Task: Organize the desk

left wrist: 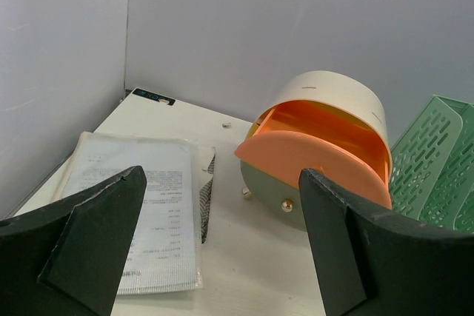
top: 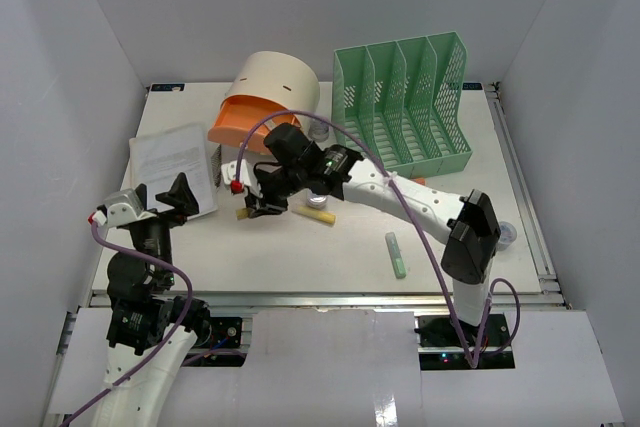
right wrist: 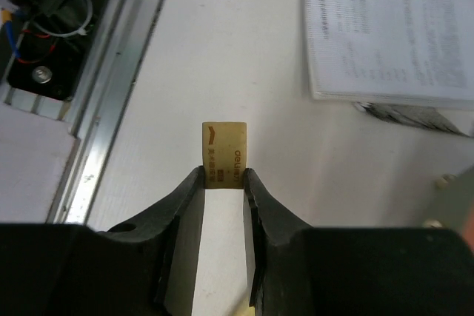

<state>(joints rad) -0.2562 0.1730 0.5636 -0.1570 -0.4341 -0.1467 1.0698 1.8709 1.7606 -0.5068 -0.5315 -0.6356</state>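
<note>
The white desk (top: 330, 262) has a metal rail along its front edge (right wrist: 96, 146). My right gripper (top: 256, 209) reaches left across the middle of the desk. In the right wrist view it (right wrist: 224, 177) is shut on a small yellow eraser (right wrist: 224, 146) with printed lettering, held by its near end well above the desk (right wrist: 222, 49). The eraser also shows in the top view (top: 245, 213). My left gripper (top: 162, 197) is open and empty at the front left, over the near edge of a stack of papers (top: 172, 165). In the left wrist view its jaws (left wrist: 221, 175) stand wide apart.
A cream and orange round drawer organiser (top: 262, 107) (left wrist: 326, 146) stands at the back centre. A green file rack (top: 405, 97) stands at the back right. A yellow stick (top: 314, 213), a green marker (top: 396, 254) and a small round item (top: 508, 235) lie on the desk.
</note>
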